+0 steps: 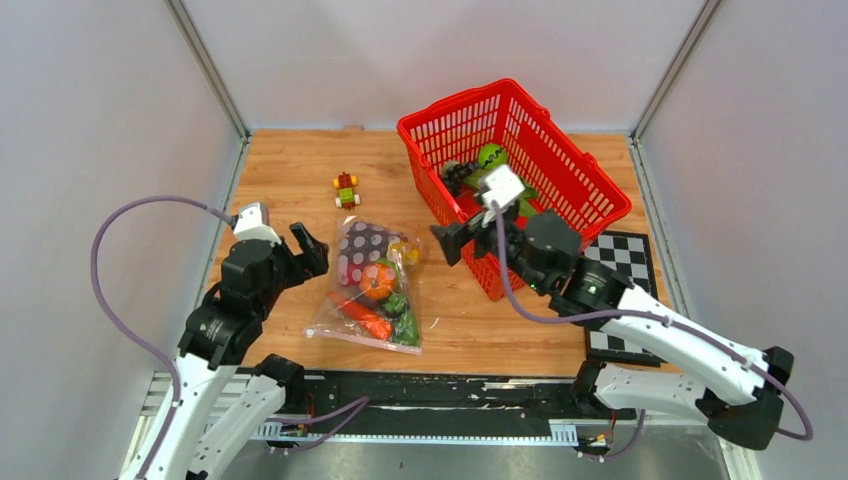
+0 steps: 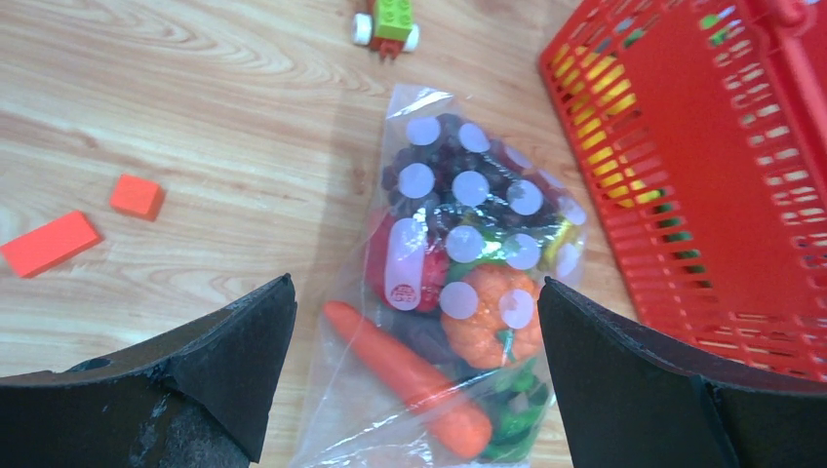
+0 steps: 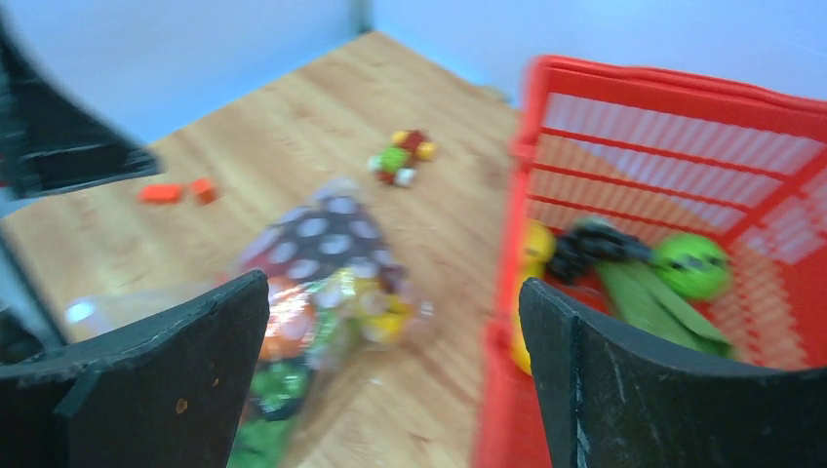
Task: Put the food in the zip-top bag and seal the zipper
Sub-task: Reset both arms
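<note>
The right wrist view is smeared with blur, so little there is sharp. The zipper cannot be picked out in any view, and whether the mouth is pressed closed is not clear. In the left wrist view the near end of the zip-top bag is cut off by the bottom edge.

The bag lies flat on the desk, between the two arms and just left of the red basket. Inside it are a carrot, an orange round piece and dark grapes. More food sits in the basket, a green watermelon among it, partly hidden by the right wrist.

The left end effector is spread wide, holding nothing, just left of the bag's far end; it looks clear of the plastic. The right end effector is equally wide and empty, over the basket's left edge.
</note>
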You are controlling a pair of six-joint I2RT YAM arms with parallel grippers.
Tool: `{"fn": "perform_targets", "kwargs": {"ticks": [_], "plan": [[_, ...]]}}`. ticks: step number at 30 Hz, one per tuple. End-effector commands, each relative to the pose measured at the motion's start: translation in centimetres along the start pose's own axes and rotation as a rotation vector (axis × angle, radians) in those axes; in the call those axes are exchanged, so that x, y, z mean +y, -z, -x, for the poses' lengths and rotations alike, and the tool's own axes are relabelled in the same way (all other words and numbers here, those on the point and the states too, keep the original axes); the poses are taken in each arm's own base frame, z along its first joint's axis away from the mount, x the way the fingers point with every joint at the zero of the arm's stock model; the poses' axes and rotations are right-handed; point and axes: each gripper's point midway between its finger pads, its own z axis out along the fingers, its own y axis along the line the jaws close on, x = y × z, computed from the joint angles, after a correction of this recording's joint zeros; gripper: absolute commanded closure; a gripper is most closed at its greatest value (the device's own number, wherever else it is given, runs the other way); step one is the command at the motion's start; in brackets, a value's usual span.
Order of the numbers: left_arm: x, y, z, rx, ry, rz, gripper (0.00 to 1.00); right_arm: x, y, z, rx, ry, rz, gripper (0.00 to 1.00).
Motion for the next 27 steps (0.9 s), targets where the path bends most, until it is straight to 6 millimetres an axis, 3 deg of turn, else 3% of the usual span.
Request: {"fn": "perform_targets", "kwargs": {"ticks": [1,5,6,9,12,19,23,25,27], "plan": [[1.1,-0.1,1.6,-0.017,-0.044,0.096,0.00,-8.1,4.3,0.9,-0.026,-0.023,-0.361,0.00],[2.2,-0.2,1.7,-0.010,-0.048,0.176,0.00,-12.8,9.0,1.3,-0.045,-0.037,-0.551,0.00],[2.5,-0.1,1.9,-0.024,-0.042,0.191,0.00,-14.0,10.9,2.1,-0.094,-0.061,-0.606,0.00],[3.6,0.4,2.5,-0.084,-0.002,0.240,0.00,-15.4,14.5,3.5,-0.195,-0.049,-0.656,0.00],[3.9,0.9,3.1,-0.137,0.025,0.240,0.00,-16.6,16.7,3.5,-0.171,-0.020,-0.728,0.00],[3.5,1.0,3.5,-0.159,0.014,0.205,0.00,-19.6,17.5,0.3,0.110,0.054,-0.902,0.00],[3.4,0.8,3.6,-0.149,0.000,0.210,0.00,-22.2,17.3,-1.5,0.188,-0.096,-0.853,0.00],[3.2,0.8,3.8,-0.151,-0.011,0.201,0.00,-22.6,16.2,-3.1,0.228,-0.225,-0.751,0.00],[3.1,0.8,3.9,-0.155,-0.019,0.193,0.00,-23.2,16.5,-3.9,0.227,-0.344,-0.775,0.00]]}}
